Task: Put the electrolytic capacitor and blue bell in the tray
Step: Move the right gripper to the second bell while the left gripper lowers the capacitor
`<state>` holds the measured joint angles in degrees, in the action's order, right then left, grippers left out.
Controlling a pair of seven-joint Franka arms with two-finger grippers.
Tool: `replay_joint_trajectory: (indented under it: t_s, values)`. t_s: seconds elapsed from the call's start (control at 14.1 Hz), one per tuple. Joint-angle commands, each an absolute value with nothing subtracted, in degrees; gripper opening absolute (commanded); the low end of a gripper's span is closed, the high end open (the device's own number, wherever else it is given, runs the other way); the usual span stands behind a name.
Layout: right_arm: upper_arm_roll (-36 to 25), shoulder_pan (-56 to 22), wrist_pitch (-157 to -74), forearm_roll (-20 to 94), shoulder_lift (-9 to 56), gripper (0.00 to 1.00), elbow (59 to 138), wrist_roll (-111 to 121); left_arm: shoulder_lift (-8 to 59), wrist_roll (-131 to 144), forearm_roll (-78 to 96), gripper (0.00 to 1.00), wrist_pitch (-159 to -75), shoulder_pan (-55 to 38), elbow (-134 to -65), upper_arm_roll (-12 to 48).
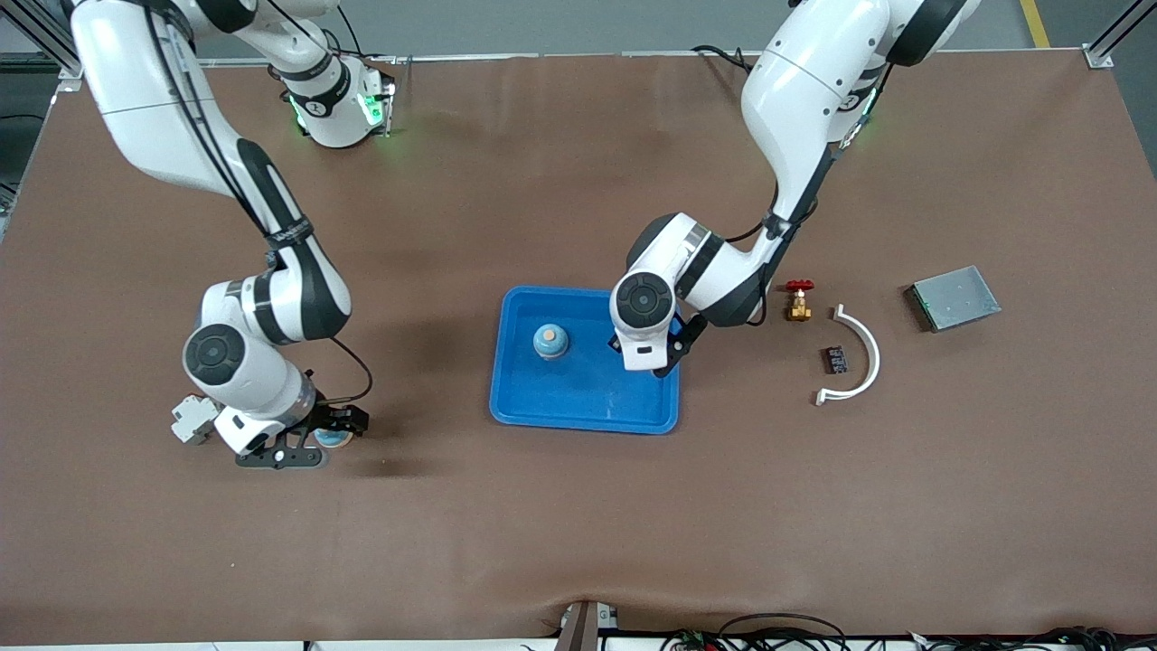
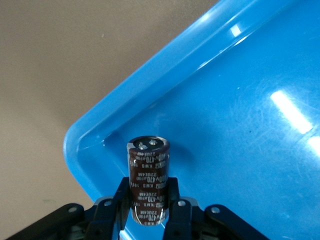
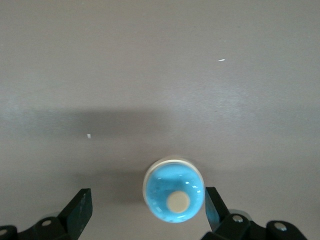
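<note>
The electrolytic capacitor (image 2: 148, 180) is gripped on its side by the left gripper (image 2: 148, 210) fingers, low over a corner of the tray (image 1: 515, 398). Better lower it flat before release. The right gripper (image 3: 145, 207) fingers stand open around the blue bell (image 3: 173, 190) on the worktop (image 1: 578, 524); center first, then close.

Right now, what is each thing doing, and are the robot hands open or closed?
left gripper: shut on the capacitor, over the tray.
capacitor: held on its side.
tray: flat on the table, one bell inside.
bell in tray: standing upright.
right gripper: open, fingers either side of a second bell.
second bell: upright on the table.
</note>
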<state>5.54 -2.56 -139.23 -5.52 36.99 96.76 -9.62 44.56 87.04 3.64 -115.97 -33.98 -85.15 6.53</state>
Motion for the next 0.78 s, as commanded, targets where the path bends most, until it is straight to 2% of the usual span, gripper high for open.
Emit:
replay_joint_trajectory:
  t_s: [0.0, 0.5, 0.71]
  values:
    - [9.1, 1.4, -142.0, -5.9, 38.2, 1.00, 97.6, -6.9, 45.2, 87.9, 4.0, 0.00, -116.5, -34.9, -84.4, 5.5]
    - [9.0, 2.0, -142.9, -6.0, 39.8, 1.00, 97.8, -4.8, 46.0, 87.8, 3.0, 0.00, -116.6, -34.9, -84.4, 5.5]
    - [8.9, 2.1, -143.0, -6.0, 40.0, 1.00, 98.1, -4.7, 46.0, 87.5, 2.5, 0.23, -116.6, -34.8, -84.4, 5.5]
